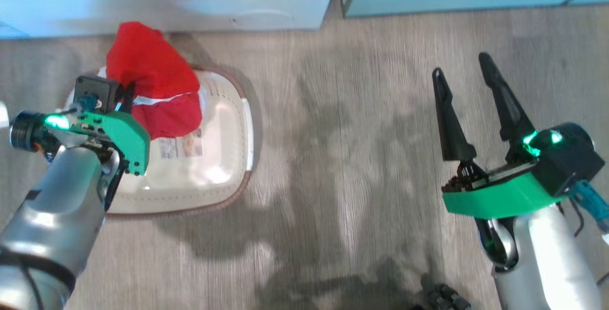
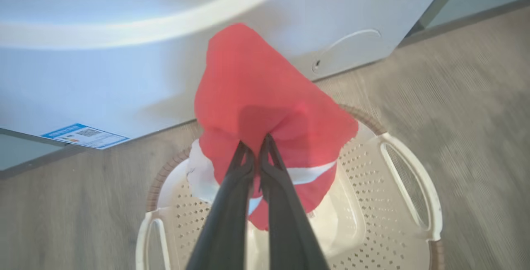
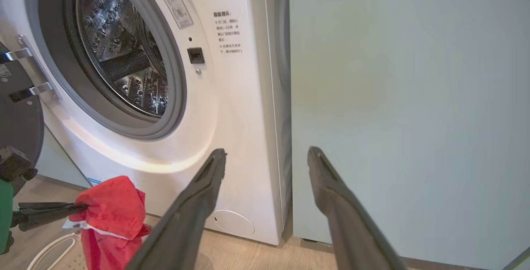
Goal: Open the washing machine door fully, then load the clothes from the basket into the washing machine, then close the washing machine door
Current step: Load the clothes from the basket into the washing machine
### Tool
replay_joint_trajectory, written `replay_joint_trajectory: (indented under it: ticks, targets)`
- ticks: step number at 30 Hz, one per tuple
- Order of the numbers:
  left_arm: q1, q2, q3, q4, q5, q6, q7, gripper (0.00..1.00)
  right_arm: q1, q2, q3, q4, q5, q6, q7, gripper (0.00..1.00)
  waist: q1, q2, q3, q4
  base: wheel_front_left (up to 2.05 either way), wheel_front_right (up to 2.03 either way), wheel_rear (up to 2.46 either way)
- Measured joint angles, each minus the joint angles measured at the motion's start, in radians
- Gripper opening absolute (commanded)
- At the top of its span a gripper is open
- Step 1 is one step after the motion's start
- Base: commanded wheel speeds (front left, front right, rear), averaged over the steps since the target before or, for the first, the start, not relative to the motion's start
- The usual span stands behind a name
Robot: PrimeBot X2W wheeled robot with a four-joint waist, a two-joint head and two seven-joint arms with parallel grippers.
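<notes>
Door step done: washing machine door [image 3: 20,129] stands open, left edge of right wrist view | Loading under way: left gripper [image 2: 254,145] pinched on the clothes [image 2: 256,83] mid-frame, above the basket [image 2: 414,187], short of the washing machine [image 3: 232,116] | right gripper [image 3: 267,153] spread, idle | Closing not yet done.

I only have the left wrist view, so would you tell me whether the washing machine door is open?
Observer: Yes, the washing machine door stands swung aside, leaving the drum exposed.
Operator: Thank you. Is the other arm free?
Observer: The right tool is open, holding nothing.
Operator: And how far must I lift?
Observer: The clothes hang lower than the drum's opening.
</notes>
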Motion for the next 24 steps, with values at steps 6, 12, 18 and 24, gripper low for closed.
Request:
replay_joint_trajectory:
  ticks: [6, 12, 18, 24]
  targets:
    - [0.143, 0.050, 0.110, -0.283, 0.071, 0.091, 0.000, 0.00, 0.021, 0.000, -0.004, 0.007, 0.000, 0.000, 0.003, 1.00, 0.0000, 0.0000, -0.077, 0.018, 0.00, 0.00, 0.00]
    - [0.286, 0.059, 0.250, -0.586, 0.164, 0.146, -0.001, 0.00, 0.028, 0.000, -0.006, 0.007, 0.000, 0.000, 0.006, 1.00, 0.0000, 0.0000, -0.142, 0.033, 0.00, 0.00, 0.00]
    - [0.409, 0.022, 0.366, -0.814, 0.242, 0.154, -0.001, 0.00, 0.055, 0.000, -0.007, 0.008, 0.000, 0.000, 0.012, 1.00, 0.0000, 0.0000, -0.197, 0.047, 0.00, 0.00, 0.00]
    - [0.515, -0.047, 0.444, -0.951, 0.295, 0.130, -0.004, 0.00, 0.068, 0.000, -0.021, 0.012, 0.000, 0.000, 0.015, 1.00, 0.0000, 0.0000, -0.254, 0.055, 0.00, 0.00, 0.00]
